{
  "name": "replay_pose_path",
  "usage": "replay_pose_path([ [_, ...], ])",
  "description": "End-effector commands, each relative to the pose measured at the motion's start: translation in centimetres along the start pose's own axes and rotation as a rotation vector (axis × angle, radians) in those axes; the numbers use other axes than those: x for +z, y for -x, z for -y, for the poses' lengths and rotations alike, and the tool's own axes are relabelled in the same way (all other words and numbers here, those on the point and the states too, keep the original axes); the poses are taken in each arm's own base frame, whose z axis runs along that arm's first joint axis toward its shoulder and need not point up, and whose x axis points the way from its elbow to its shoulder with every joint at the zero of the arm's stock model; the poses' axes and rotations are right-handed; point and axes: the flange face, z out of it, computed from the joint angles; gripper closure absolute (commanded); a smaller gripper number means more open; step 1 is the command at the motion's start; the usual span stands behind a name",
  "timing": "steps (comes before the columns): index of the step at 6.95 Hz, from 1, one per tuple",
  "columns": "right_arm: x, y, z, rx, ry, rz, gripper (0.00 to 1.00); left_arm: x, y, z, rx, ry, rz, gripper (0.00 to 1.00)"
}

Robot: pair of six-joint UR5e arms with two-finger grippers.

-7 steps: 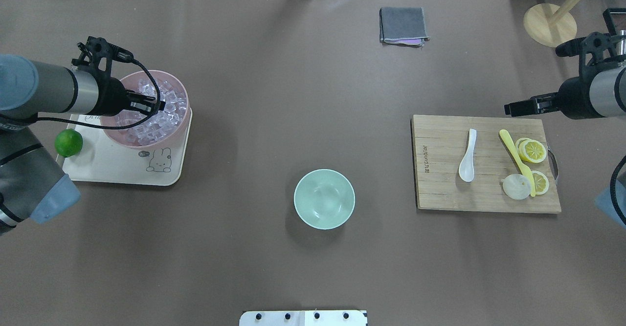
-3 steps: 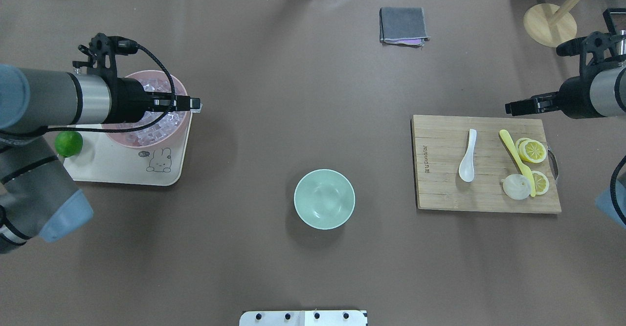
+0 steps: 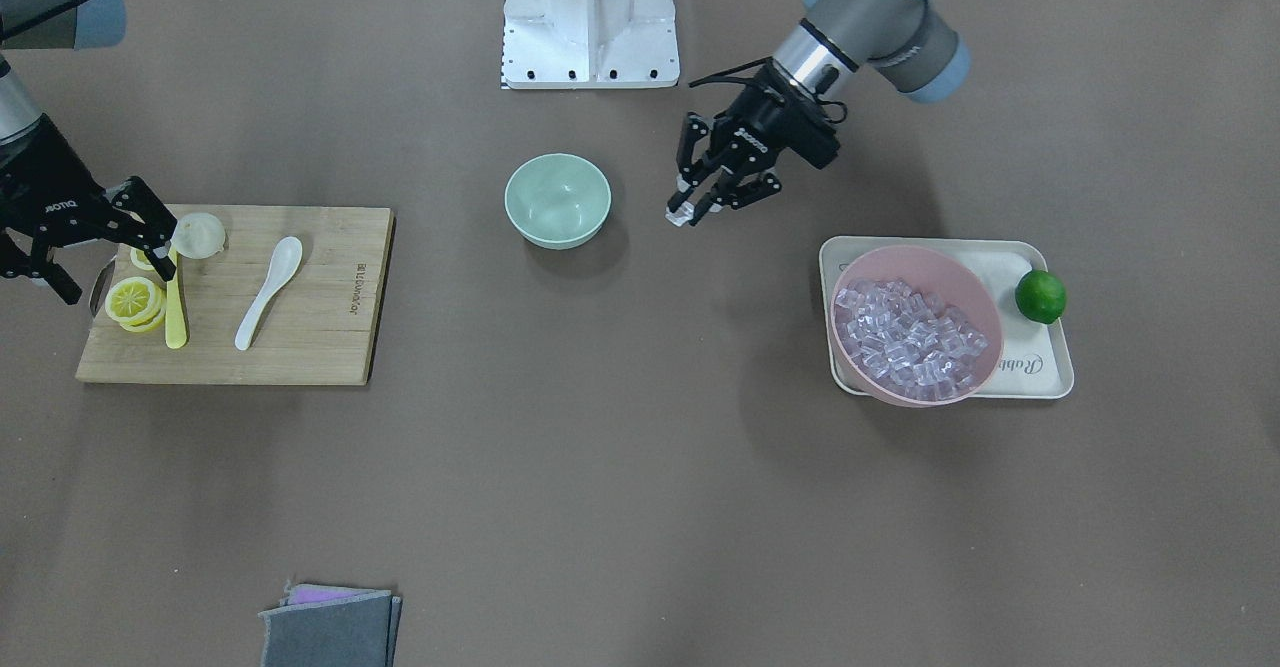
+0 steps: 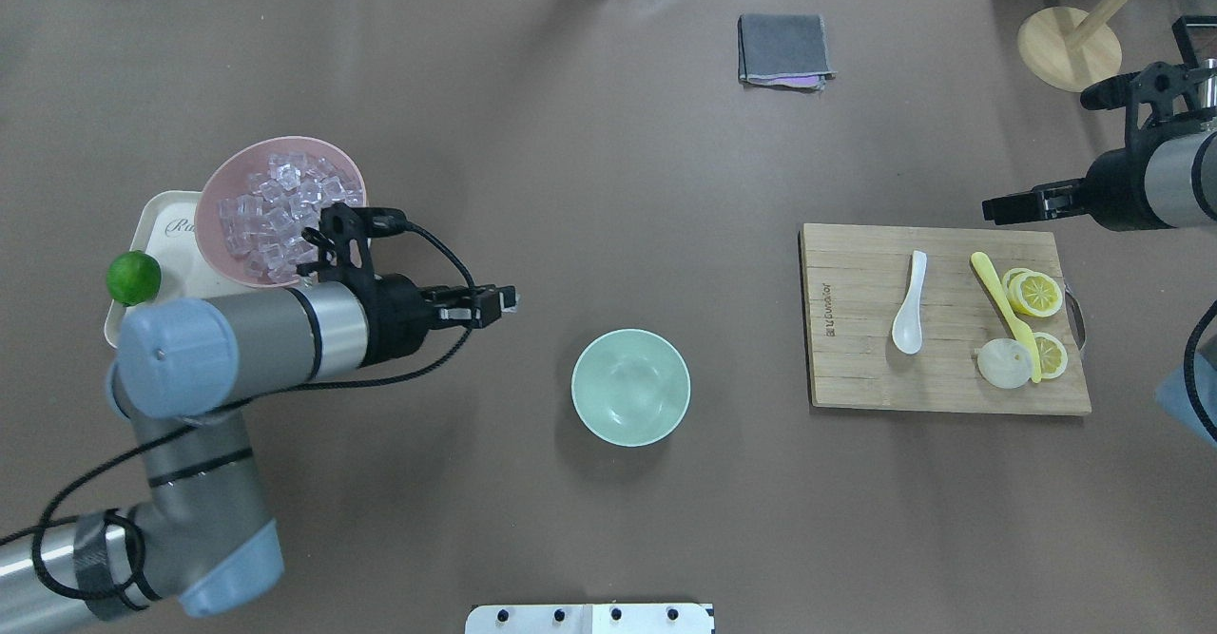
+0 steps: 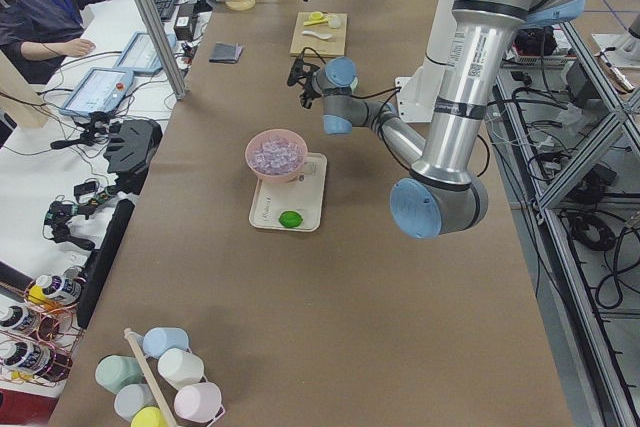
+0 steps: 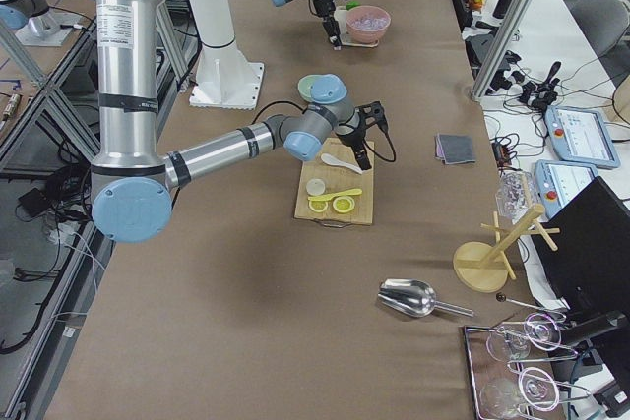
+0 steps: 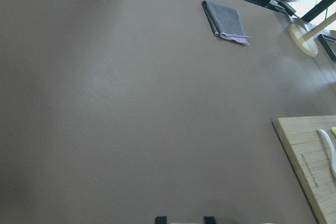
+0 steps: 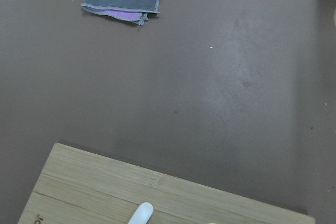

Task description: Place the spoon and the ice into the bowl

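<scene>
The mint-green bowl (image 4: pixel 630 387) stands empty at the table's middle, also in the front view (image 3: pixel 557 199). My left gripper (image 4: pixel 507 299) hovers just left of it, shut on a small clear ice cube (image 3: pixel 680 215). The white spoon (image 4: pixel 910 306) lies on the wooden cutting board (image 4: pixel 856 377), scoop toward the robot. My right gripper (image 4: pixel 991 209) hangs open and empty over the board's far right edge; the front view (image 3: pixel 110 262) shows its fingers spread. The pink bowl (image 4: pixel 214 201) holds many more ice cubes (image 4: pixel 271 216).
The pink bowl sits on a cream tray (image 4: pixel 162 225) beside a lime (image 4: pixel 133 277). A yellow knife (image 4: pixel 998 292), lemon slices (image 4: pixel 1034 293) and a pale lemon end (image 4: pixel 1004 364) share the board. A grey cloth (image 4: pixel 784 48) and a wooden stand (image 4: pixel 1068 48) lie at the far side.
My left gripper rose out of the pink bowl with an ice cube and swung right and toward the robot, up to the mint-green bowl. The right arm has barely moved.
</scene>
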Motion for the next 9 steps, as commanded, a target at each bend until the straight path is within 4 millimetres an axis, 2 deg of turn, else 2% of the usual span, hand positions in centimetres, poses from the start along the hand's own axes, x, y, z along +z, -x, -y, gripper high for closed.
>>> replay_pose_path([
  [1, 0.2, 0.2, 0.1, -0.004, -0.001, -0.001, 0.00, 4.4, -6.5, -8.0, -0.027, -0.054, -0.011, 1.00],
  [2, 0.1, 0.3, 0.1, -0.005, -0.003, 0.001, 0.00, 6.6, -6.0, -8.9, -0.018, -0.047, 0.019, 1.00],
  [3, 0.2, 0.4, 0.2, -0.007, -0.003, 0.002, 0.00, 7.7, -5.1, -9.4, -0.012, -0.045, 0.040, 1.00],
  [4, 0.1, 0.5, 0.2, -0.007, -0.004, 0.003, 0.00, 7.6, -5.1, -9.4, -0.014, -0.044, 0.037, 0.91],
  [5, 0.1, 0.6, 0.3, -0.007, -0.007, 0.005, 0.00, 7.6, -5.7, -9.2, -0.017, -0.043, 0.026, 0.17],
  [6, 0.2, 0.8, 0.4, -0.008, -0.007, 0.007, 0.00, 7.4, -6.1, -9.1, -0.021, -0.046, 0.017, 0.03],
  [8, 0.4, 1.0, 0.2, -0.013, -0.002, 0.009, 0.00, 6.6, -8.1, -8.3, -0.037, -0.050, -0.022, 0.03],
  [9, 1.2, 0.7, -0.2, -0.009, 0.009, -0.015, 0.00, 4.1, -10.3, -6.4, -0.056, -0.065, -0.058, 0.03],
])
